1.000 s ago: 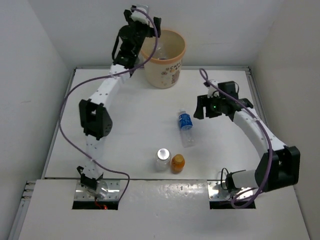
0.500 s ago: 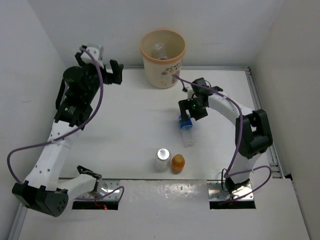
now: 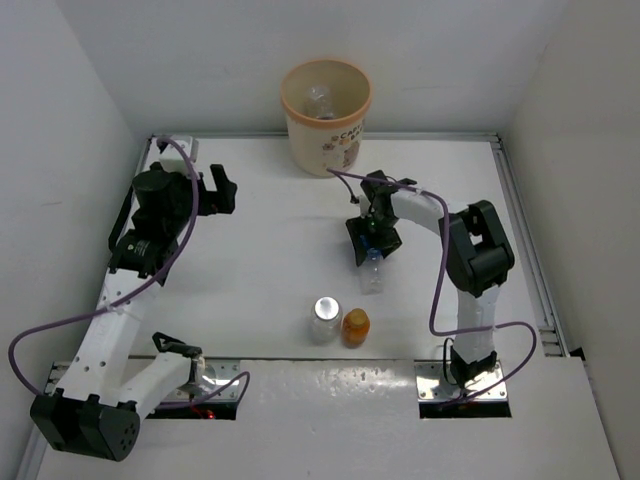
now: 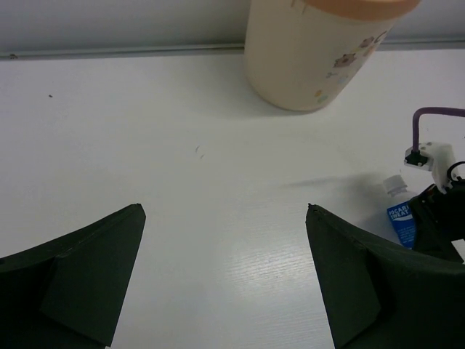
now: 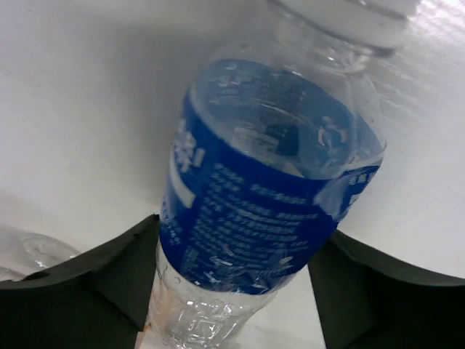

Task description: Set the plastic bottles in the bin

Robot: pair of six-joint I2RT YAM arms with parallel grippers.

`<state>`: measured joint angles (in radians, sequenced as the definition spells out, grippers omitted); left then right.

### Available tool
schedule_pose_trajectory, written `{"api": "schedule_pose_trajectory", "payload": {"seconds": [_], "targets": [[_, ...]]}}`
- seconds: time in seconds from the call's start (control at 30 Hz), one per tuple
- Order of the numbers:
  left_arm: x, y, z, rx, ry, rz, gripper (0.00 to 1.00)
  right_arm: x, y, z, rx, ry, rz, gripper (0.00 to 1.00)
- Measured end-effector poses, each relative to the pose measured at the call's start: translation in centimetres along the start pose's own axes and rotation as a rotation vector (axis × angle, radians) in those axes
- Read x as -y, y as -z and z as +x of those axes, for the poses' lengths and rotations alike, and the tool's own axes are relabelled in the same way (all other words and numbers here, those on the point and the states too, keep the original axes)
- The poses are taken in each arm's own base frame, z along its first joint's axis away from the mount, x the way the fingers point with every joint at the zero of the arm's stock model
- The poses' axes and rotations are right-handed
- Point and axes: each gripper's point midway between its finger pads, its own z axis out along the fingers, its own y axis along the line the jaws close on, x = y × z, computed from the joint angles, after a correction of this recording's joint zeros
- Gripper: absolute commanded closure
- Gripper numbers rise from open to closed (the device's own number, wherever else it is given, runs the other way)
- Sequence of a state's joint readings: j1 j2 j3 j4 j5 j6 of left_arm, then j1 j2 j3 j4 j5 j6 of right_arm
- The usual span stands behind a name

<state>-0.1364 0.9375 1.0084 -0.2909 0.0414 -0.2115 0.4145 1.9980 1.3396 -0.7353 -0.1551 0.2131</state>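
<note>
Blue-labelled water bottle, lying short of the bin, sits between the right gripper's spread fingers; closing on it likely comes next.

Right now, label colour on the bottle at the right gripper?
Blue with white print on the bottle; best in right wrist view.

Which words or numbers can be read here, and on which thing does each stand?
"POCARI": blue label of the lying bottle, left wrist view; line beneath too small.
Fine white print on that label, right wrist view: blurred.
Print on the bin: too small to read.
</note>
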Motion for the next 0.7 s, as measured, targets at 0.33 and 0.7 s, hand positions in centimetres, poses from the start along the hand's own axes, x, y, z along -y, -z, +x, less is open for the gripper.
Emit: {"api": "schedule_pose_trajectory", "payload": {"seconds": [0.33,0.7], "targets": [[0.4,-1.0,1.2,-0.048,0.015,0.028,0.00,0.1,0.5,-0.5,0.011,0.008,0.011,0.97],[2.5,-1.1,-0.5,0.008,0.035,0.140,0.00,-5.9,21.6,-18.5,0.700,0.119,-0.094,1.00]]}}
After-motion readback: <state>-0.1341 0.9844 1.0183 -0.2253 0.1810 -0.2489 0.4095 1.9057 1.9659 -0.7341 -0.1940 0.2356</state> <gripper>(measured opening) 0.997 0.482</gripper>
